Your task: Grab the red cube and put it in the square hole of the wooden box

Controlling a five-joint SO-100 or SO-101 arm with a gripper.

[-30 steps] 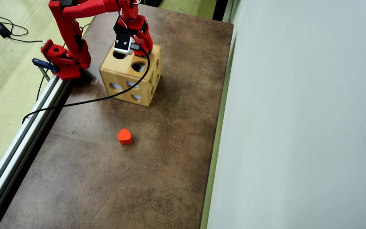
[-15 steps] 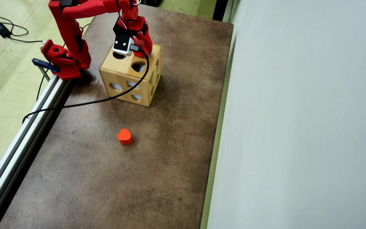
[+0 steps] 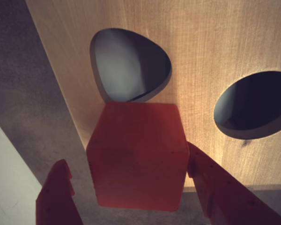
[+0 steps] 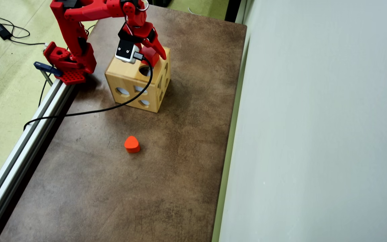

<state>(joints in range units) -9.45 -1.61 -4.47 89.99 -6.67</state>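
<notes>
Brown mottled table (image 4: 166, 168) fills the middle of the overhead view, with pale green floor at the upper left and a grey-white panel down the right side. My arm reaches in from the upper left, and my tool (image 4: 153, 55) hangs over the top of the wooden box (image 4: 126, 75), near that top's far right corner.

My tool (image 3: 136, 197) is open around the red cube (image 3: 138, 157): in the wrist view one finger (image 3: 56, 197) shows at the lower left and the other at the lower right, with the cube loose between them, resting on the box's top face.

What the next move turns on, as I judge it, is where the square hole lies from the cube, and I cannot tell. Just above the cube in the wrist view is a rounded-triangle hole (image 3: 131, 63), and at the right edge a round hole (image 3: 253, 103); no straight-sided opening shows. In the overhead view my wrist camera (image 4: 125, 52) covers part of the top. I would have to find the square hole and square the cube's faces to its sides once I have gripped the cube again.

An orange teardrop-shaped block (image 4: 132, 144) sits well apart, lower on the table. I can read no brand, label or writing anywhere.
</notes>
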